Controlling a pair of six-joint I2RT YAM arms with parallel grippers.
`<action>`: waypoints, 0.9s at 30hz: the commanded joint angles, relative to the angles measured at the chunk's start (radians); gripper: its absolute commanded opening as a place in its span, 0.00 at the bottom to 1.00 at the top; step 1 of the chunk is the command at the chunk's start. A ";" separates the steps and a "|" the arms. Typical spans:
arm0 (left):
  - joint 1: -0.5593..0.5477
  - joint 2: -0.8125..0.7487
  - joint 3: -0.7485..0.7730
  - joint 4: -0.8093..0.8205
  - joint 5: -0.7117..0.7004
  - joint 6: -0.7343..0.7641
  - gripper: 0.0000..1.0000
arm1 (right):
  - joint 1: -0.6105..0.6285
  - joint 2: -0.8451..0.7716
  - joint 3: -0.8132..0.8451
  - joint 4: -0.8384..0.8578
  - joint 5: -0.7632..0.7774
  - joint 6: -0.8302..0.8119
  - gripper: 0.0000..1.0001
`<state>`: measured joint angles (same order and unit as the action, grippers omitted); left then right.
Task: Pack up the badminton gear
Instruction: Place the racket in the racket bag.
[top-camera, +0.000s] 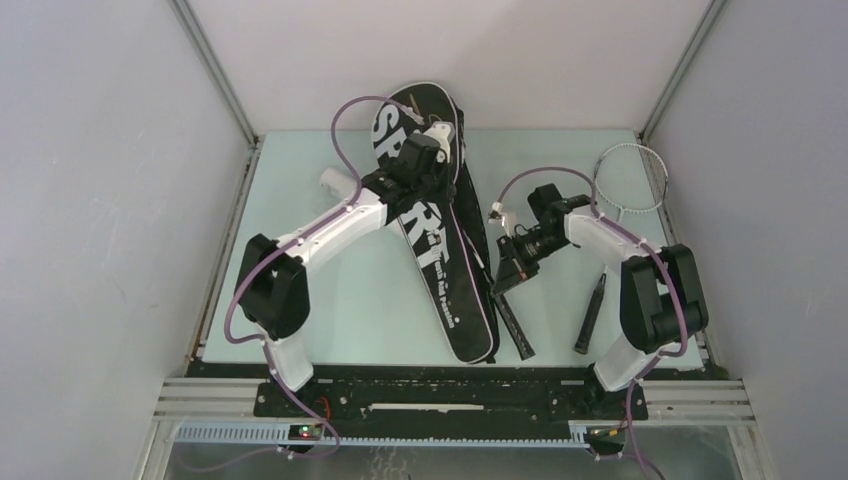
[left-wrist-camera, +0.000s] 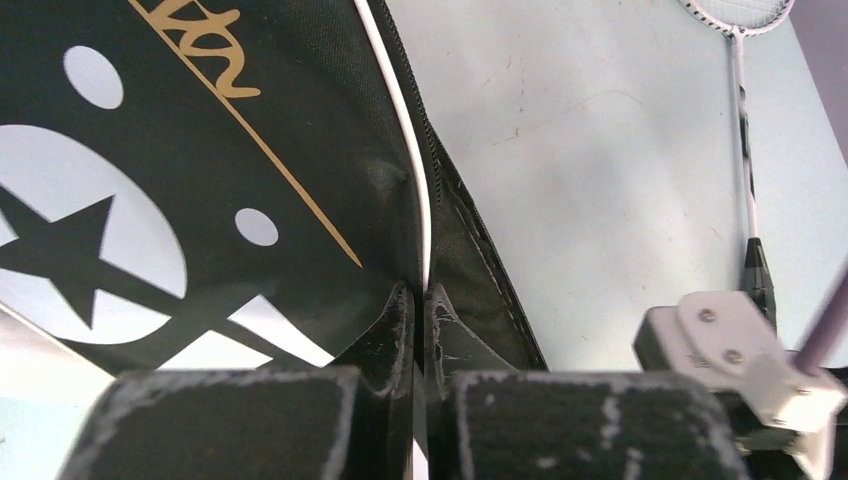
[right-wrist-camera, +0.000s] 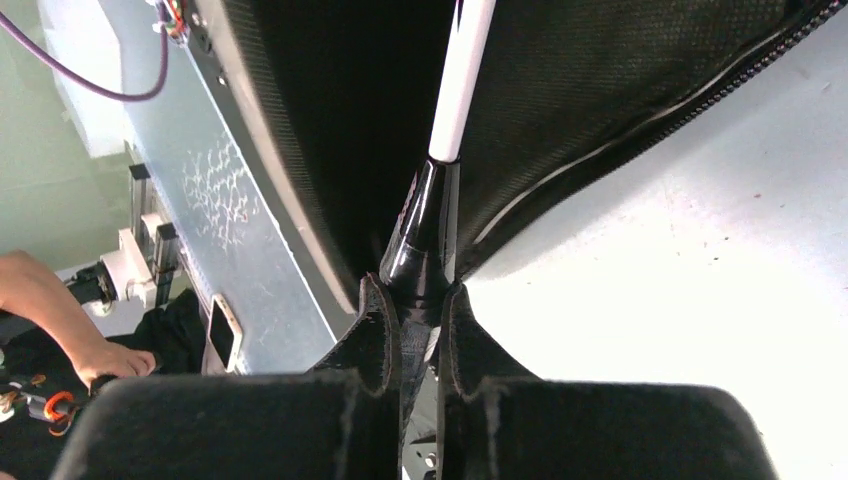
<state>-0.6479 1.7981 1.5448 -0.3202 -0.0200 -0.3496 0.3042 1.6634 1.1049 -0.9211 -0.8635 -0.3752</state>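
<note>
The black bag (top-camera: 440, 270) lettered "SPORT" lies slantwise in the middle of the table. My left gripper (top-camera: 435, 140) is shut on the bag's white-piped edge (left-wrist-camera: 425, 200) near its wide end, fingertips (left-wrist-camera: 402, 318) pinched on the cloth. My right gripper (top-camera: 505, 272) is shut on one racquet at the top of its black handle (right-wrist-camera: 425, 250). That racquet's white shaft (right-wrist-camera: 460, 80) runs into the open bag (right-wrist-camera: 600, 80), and its handle end (top-camera: 518, 335) sticks out toward the near edge. A second racquet (top-camera: 592, 315) lies at the right. A white tube (top-camera: 333, 183) shows behind my left arm.
The second racquet's head (top-camera: 628, 178) rests near the back right corner, by the right wall. White walls close in the table on three sides. A metal rail (top-camera: 450, 395) runs along the near edge. A person's hand (right-wrist-camera: 60, 320) shows beyond the rail.
</note>
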 joint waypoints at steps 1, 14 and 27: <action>-0.017 -0.043 -0.037 0.056 -0.013 -0.007 0.00 | 0.000 -0.072 0.074 0.098 -0.066 0.093 0.00; -0.038 -0.022 -0.012 0.035 0.060 -0.104 0.00 | 0.039 -0.005 0.054 0.413 0.102 0.367 0.00; -0.038 0.036 0.030 0.012 0.068 -0.202 0.00 | 0.071 0.015 0.030 0.564 0.193 0.623 0.00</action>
<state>-0.6621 1.8259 1.5360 -0.2779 -0.0269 -0.4690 0.3851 1.6787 1.1110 -0.5346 -0.7372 0.1390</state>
